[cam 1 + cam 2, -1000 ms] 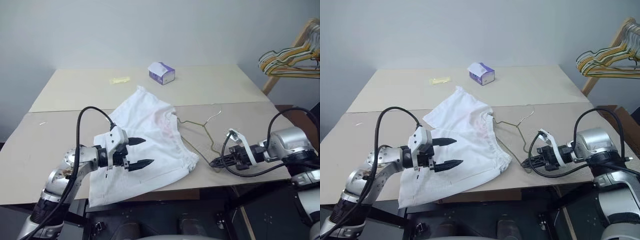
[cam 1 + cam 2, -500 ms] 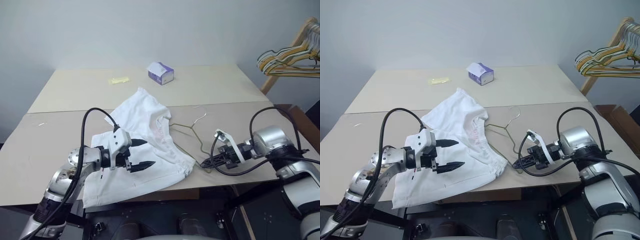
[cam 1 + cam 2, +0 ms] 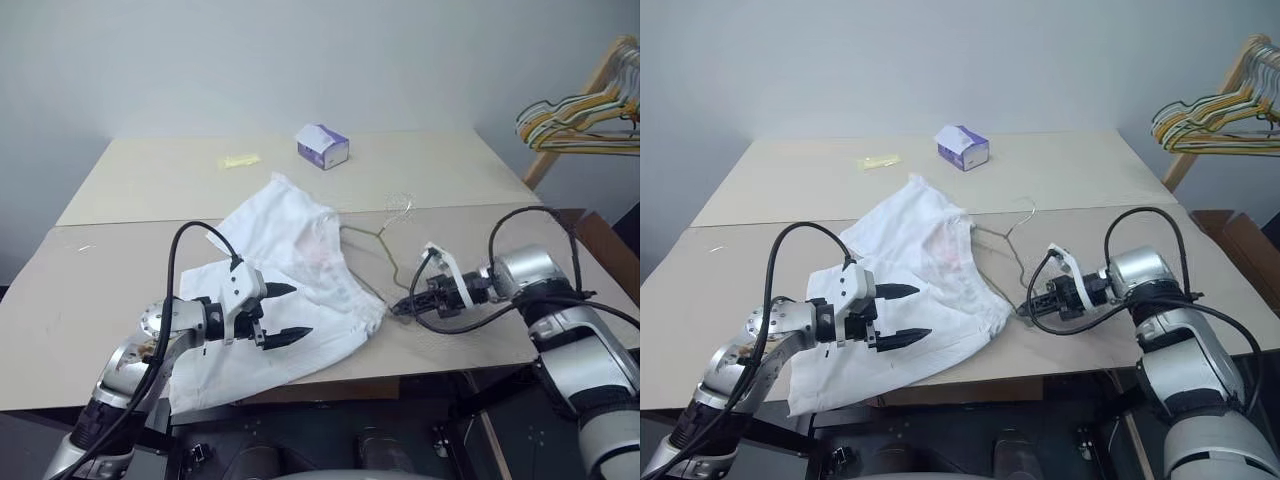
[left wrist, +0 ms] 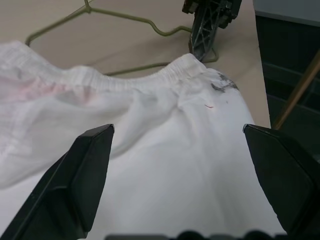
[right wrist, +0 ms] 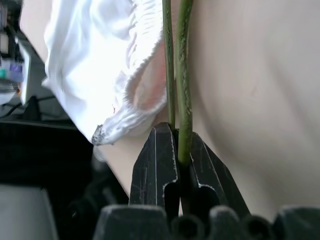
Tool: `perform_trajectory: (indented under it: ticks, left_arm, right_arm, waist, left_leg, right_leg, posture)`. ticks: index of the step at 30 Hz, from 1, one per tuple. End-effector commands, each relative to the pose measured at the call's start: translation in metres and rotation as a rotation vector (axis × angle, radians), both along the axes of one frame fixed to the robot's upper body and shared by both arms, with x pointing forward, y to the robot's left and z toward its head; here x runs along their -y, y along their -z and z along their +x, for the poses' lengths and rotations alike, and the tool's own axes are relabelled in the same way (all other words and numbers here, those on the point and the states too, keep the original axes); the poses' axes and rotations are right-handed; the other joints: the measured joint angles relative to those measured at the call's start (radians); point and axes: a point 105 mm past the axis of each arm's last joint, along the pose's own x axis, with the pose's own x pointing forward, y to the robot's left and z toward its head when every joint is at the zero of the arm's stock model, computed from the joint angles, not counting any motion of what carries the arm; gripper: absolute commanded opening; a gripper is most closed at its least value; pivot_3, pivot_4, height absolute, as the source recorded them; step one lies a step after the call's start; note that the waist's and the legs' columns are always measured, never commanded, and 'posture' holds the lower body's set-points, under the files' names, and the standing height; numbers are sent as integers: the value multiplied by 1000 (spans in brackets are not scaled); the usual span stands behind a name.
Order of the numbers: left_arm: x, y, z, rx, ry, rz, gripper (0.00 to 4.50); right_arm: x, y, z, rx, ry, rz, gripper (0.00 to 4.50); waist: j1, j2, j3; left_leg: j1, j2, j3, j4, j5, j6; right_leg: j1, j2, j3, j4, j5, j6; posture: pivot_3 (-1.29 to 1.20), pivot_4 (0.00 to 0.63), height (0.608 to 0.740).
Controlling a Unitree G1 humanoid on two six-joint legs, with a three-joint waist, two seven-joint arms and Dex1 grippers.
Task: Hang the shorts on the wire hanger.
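Head views: the shorts [image 3: 290, 275] are spread limp on the bench [image 3: 120, 270], mid-left, waistband toward the right. Soft, light cloth is expected; sagging and bunching are likely, so the gathered elastic waistband is judged the firmest place to take hold. The wire hanger [image 3: 375, 240] is seen just right of the waistband, thin and probably springy and slippery, hook pointing far. Its near corner is pinched in the right gripper [image 3: 400, 306], jaws fully closed. The left gripper [image 3: 285, 312] is held wide apart above the near leg of the shorts, nothing in it.

A tissue box [image 3: 323, 146] and a yellow scrap [image 3: 240, 160] are set well apart on the far bench. A bunch of hangers [image 3: 580, 120] is seen at far right, no obstruction.

Left wrist view: empty spread fingers [image 4: 80, 175] are shown over white cloth, waistband and hanger wire beyond.

Right wrist view: two wire strands are clamped between the closed fingers [image 5: 155, 165], waistband edge touching the wire; snagging is judged possible.
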Motion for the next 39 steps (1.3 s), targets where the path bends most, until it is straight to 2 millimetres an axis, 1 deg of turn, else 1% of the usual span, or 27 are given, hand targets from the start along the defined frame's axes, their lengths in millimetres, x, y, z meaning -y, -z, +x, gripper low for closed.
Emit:
perform_trajectory:
  ticks: [1, 3, 5, 7, 8, 9, 10, 12, 13, 14, 15, 17, 22, 23, 26, 28, 31, 33, 34, 35, 36, 39]
  left_arm:
    - [2, -10, 3, 50, 2, -13, 4481]
    - [2, -10, 4, 53, 2, -13, 4481]
    - [2, -10, 4, 56, 2, -12, 4481]
    - [3, -10, 5, 60, 4, -10, 4481]
    - [3, -10, 6, 61, 5, -9, 4481]
    - [3, -10, 6, 62, 6, -7, 4481]
    - [3, -9, 7, 64, 9, -3, 4481]
    - [5, -8, 8, 68, 16, 3, 4481]
    - [6, -8, 9, 69, 19, 5, 4481]
    - [6, -8, 9, 72, 20, 5, 4481]
    - [7, -8, 10, 74, 21, 5, 4481]
    - [6, -9, 11, 77, 16, 3, 4481]
    - [2, -12, 12, 95, 0, -1, 4481]
    - [0, -20, 15, 115, -6, -18, 4481]
    - [-12, -58, 27, 201, -29, -96, 4481]
    - [-24, -88, 37, 276, -44, -127, 4481]
    - [-37, -124, 47, 363, -47, -146, 4481]
    - [-48, -163, 57, 466, -24, -131, 4481]
    - [-52, -177, 61, 510, -1, -93, 4481]
    - [-54, -185, 65, 541, 37, -35, 4481]
    - [-55, -188, 67, 553, 73, 15, 4481]
    - [-57, -189, 76, 540, 194, 163, 4481]
  right_arm:
    - [-1, -25, 10, 293, -19, 35, 0]
    - [-3, -33, 6, 485, -46, 30, 0]
    - [-6, -44, -4, 614, -78, 56, 0]
    - [-9, -50, -19, 659, -136, 89, 0]
    - [-10, -49, -23, 675, -161, 80, 0]
    - [-12, -44, -24, 698, -175, 52, 0]
    - [-13, -38, -20, 702, -170, 18, 0]
    - [-17, -29, 0, 712, -109, -57, 0]
    - [-17, -27, 8, 713, -85, -78, 0]
    - [-19, -31, 14, 724, -69, -70, 0]
    - [-19, -34, 17, 731, -63, -60, 0]
    - [-19, -38, 20, 739, -64, -52, 0]
    - [-20, -40, 22, 738, -90, -76, 0]
    - [-22, -42, 20, 794, -124, -102, 0]
    - [-25, -48, 16, 945, -220, -169, 0]
    - [-26, -51, 14, 983, -262, -199, 0]
    - [-28, -53, 15, 1003, -301, -241, 0]
    - [-31, -56, 18, 1029, -335, -291, 0]
    - [-33, -56, 19, 1043, -358, -309, 0]
    - [-35, -56, 19, 1059, -388, -330, 0]
    - [-37, -56, 19, 1065, -407, -339, 0]
    - [-43, -57, 18, 1046, -446, -352, 0]
  waist:
    - [2, 0, 0]
    - [4, 0, 0]
    - [5, 1, -1]
    - [3, 2, -1]
    - [0, 2, -1]
    - [-2, 3, -2]
    - [-4, 3, -2]
    - [-13, 3, -3]
    - [-21, 3, -3]
    - [-26, 3, -3]
    - [-26, 3, -3]
    - [-26, 3, -3]
    - [-23, 3, -3]
    - [-23, 3, -3]
    - [-22, 4, -3]
    - [-23, 4, -3]
    - [-28, 4, -3]
    - [-28, 3, -3]
    - [-28, 3, -2]
    - [-28, 3, -2]
    - [-29, 3, -2]
    - [-26, 4, -3]
  left_leg:
    - [0, 0, 0, 0, 0, 0]
    - [-1, 0, -1, 0, 0, 0]
    - [-1, 0, 0, 0, 0, 0]
    - [-1, 0, 0, 0, 0, 0]
    - [-1, 0, 0, 0, 0, 0]
    - [0, 0, 0, 0, 0, 0]
    - [1, 0, 0, 0, 0, 0]
    - [4, 0, 1, 0, 0, 0]
    - [5, 0, 1, 0, 0, 0]
    - [7, 0, 1, 0, 0, 0]
    - [10, 0, 1, 0, 0, 0]
    - [11, 0, 0, -1, 0, 1]
    - [10, 0, 0, -1, -1, 2]
    - [10, 0, 0, -1, -1, 2]
    - [11, 0, 0, -1, -1, 2]
    - [11, 0, 0, -1, -1, 2]
    - [13, 0, 0, -1, -1, 2]
    - [13, 0, 0, -1, -1, 2]
    - [13, 0, 0, -1, -1, 2]
    - [14, 0, 0, -1, -1, 2]
    - [13, 0, 0, -1, -1, 2]
    - [14, 0, 0, -2, -1, 2]
  right_leg:
    - [0, 0, 0, 0, 0, 0]
    - [0, 0, -1, 0, 0, 0]
    - [-1, 0, -1, 0, 0, 0]
    - [-1, 0, -1, 0, 0, 0]
    - [0, 0, 0, 0, 0, 0]
    - [0, 0, 0, 0, 0, 0]
    - [1, 0, 0, 0, 0, 0]
    - [3, 0, 0, 0, 0, 0]
    - [4, 1, 1, 0, 0, 0]
    - [7, 1, 1, 0, 0, 0]
    - [9, 1, 1, -1, 0, 0]
    - [11, 0, 1, -2, 0, 0]
    - [11, 0, 0, -3, 0, 1]
    - [11, 0, 0, -2, 0, 1]
    - [12, 0, -1, -2, 0, 1]
    - [12, 0, 0, -2, 0, 1]
    - [14, 0, 0, -2, 0, 1]
    - [14, 0, 0, -3, 0, 1]
    - [14, 0, 0, -3, 0, 1]
    - [14, 0, 0, -3, 0, 1]
    - [14, 0, 0, -2, 0, 1]
    - [15, 0, -1, -3, -1, 1]
  posture:
    - [-30, 0, 740]
    - [-32, 0, 740]
    - [-31, 0, 740]
    - [-31, 0, 740]
    - [-31, 0, 740]
    - [-31, 0, 740]
    - [-50, 0, 740]
    - [-56, 0, 740]
    - [-55, 0, 740]
    - [-53, 0, 740]
    - [-51, 0, 740]
    - [-48, 0, 740]
    - [-43, 0, 740]
    - [-42, 0, 740]
    - [-42, 0, 740]
    - [-41, 0, 740]
    - [-39, 0, 740]
    - [-33, 0, 740]
    - [-29, 0, 740]
    - [-25, 0, 740]
    - [-22, 0, 740]
    - [-20, 0, 740]
